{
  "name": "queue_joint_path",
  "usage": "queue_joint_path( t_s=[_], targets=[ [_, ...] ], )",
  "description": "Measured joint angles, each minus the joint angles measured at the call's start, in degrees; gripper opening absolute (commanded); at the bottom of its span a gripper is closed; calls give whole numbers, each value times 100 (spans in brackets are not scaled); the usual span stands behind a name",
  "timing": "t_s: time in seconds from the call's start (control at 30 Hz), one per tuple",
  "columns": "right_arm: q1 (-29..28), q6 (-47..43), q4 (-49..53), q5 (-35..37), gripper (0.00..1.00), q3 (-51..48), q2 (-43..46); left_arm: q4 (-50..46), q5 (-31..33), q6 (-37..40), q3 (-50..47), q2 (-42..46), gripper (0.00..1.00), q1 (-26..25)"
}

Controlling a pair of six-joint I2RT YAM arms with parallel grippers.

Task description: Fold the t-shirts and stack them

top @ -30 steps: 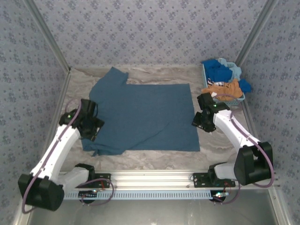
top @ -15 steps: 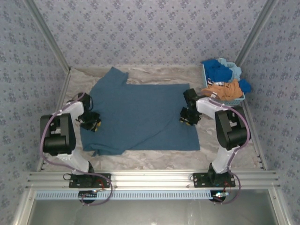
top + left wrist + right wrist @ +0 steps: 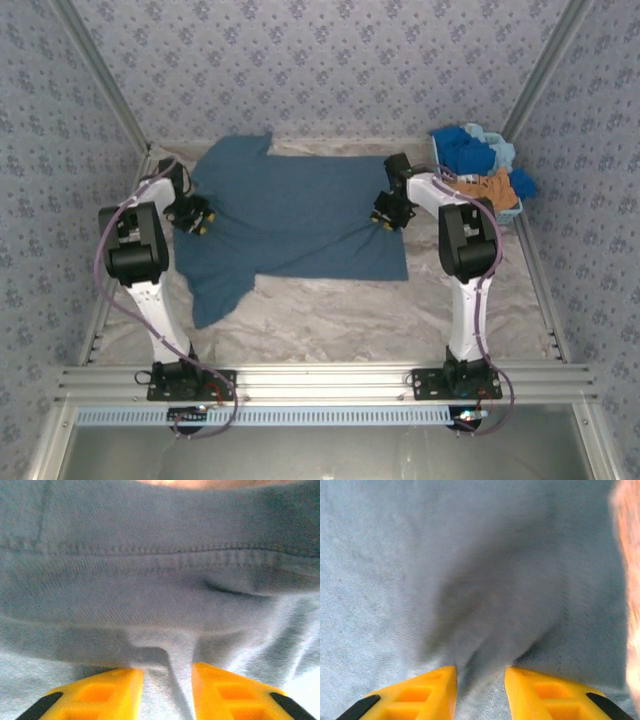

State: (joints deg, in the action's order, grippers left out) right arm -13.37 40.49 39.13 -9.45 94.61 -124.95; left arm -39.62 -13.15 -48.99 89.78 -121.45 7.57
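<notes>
Left hand, right hand: each opening over slate-blue t-shirt, farther back than before.

No legible text (labels neither)

The left arm and right arm are alike, with white tubular links joined by rounded black motor housings. A thin lilac cable loops along each arm, back from the fingers to black base plates. Just behind the fingers, each wrist block is black with small yellow spots. The left gripper has bright yellow-orange fingers, wedge-shaped with recessed pockets and black strips at the outer edges. The right gripper matches it.
</notes>
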Motion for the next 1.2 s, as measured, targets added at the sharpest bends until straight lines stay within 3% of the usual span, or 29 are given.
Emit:
queue_joint_path(
  t_s=[0.07,0.2,0.3,0.4,0.57,0.7,1.03,1.2],
  targets=[
    [39,-120,48,-4,44,391,-212,11,160,232,260,-109,48,4],
    [42,-361,127,105,53,509,-223,-68,643,509,17,223,49,9],
    [11,-448,177,258,56,223,70,-227,986,498,-890,1248,45,-15],
    [-24,-479,170,396,55,-514,841,-439,1169,234,-2175,2804,45,-203],
    [-83,-474,76,391,55,-1698,2291,-761,925,-538,-4057,4371,50,-1141],
    [-92,-409,-35,208,55,-2673,2927,-977,782,-1019,-4942,4511,51,-1515],
    [-92,-389,-72,-42,55,-3748,3539,-817,898,-1241,-5217,4572,50,-1311],
    [-92,-330,-138,-107,55,-3980,3788,-459,927,-1108,-5372,4533,29,-1073]
  ],
)
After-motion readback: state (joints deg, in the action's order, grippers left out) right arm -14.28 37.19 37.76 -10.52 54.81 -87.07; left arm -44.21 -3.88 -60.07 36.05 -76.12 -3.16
